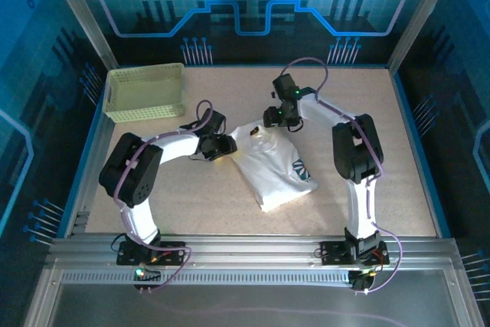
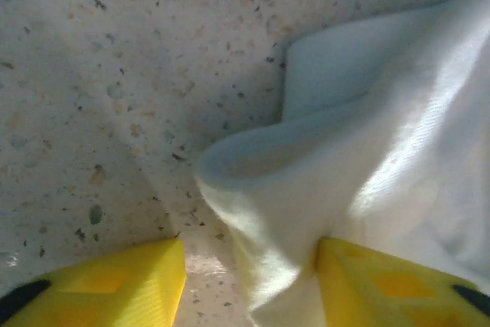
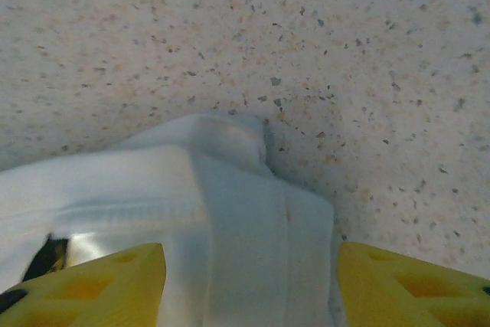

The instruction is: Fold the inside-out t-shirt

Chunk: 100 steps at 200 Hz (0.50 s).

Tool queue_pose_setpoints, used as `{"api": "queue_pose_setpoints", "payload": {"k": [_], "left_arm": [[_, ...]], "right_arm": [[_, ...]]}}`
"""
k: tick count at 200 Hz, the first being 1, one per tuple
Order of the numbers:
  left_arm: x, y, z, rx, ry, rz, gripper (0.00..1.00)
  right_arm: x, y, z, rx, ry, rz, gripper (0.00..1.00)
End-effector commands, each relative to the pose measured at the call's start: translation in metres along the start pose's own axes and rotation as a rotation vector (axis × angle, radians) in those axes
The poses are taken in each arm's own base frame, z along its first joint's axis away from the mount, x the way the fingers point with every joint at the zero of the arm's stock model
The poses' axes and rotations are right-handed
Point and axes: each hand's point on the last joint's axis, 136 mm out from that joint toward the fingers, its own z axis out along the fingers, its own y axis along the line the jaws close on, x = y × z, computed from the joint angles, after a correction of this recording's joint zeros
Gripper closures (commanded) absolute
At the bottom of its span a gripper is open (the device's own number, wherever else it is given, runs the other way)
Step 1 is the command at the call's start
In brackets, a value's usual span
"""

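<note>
In the middle of the counter (image 1: 191,197) the t-shirt (image 1: 272,170) lies as a loosely folded white bundle, its blue-and-dark print (image 1: 300,170) on the right edge. The left claw (image 1: 228,145) sits low at the bundle's left far corner; in the left wrist view the left claw (image 2: 251,254) has its yellow fingers (image 2: 115,285) apart, a rolled fold of the t-shirt (image 2: 367,151) against the right one and bare counter (image 2: 115,74) by the other. The right claw (image 1: 277,122) hangs over the far edge of the cloth; seen from its wrist, the right claw (image 3: 251,258) stands spread, straddling a stitched hem of the t-shirt (image 3: 230,204) without pinching it. A basket (image 1: 145,91) rests at the far left corner, well apart
</note>
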Motion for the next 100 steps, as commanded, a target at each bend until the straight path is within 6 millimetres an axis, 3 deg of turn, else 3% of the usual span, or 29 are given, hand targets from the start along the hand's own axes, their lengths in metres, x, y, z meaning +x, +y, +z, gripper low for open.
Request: {"api": "queue_pose_setpoints", "payload": {"k": [1, 20, 36, 64, 82, 100], "left_arm": [[-0.034, -0.055, 0.006, 0.172, -0.058, 0.073, 0.62], [-0.045, -0.071, 0.010, 0.194, -0.053, 0.126, 0.69], [-0.052, -0.082, 0.017, 0.216, -0.040, 0.170, 0.73], [-0.056, -0.101, 0.034, 0.263, 0.018, 0.215, 0.83], [-0.058, -0.104, 0.034, 0.263, 0.013, 0.226, 0.86], [-0.063, -0.103, 0.031, 0.245, -0.007, 0.233, 0.89]], "right_arm": [[-0.002, -0.011, -0.003, 0.035, 0.015, 0.015, 0.49], [0.010, -0.022, -0.009, 0.067, -0.003, 0.092, 0.64], [0.031, -0.028, -0.018, 0.062, -0.011, 0.175, 0.73], [0.060, -0.034, -0.039, 0.073, -0.052, 0.257, 0.80], [0.061, -0.051, -0.056, 0.118, -0.095, 0.286, 0.82], [0.049, -0.068, -0.069, 0.134, -0.136, 0.304, 0.84]]}}
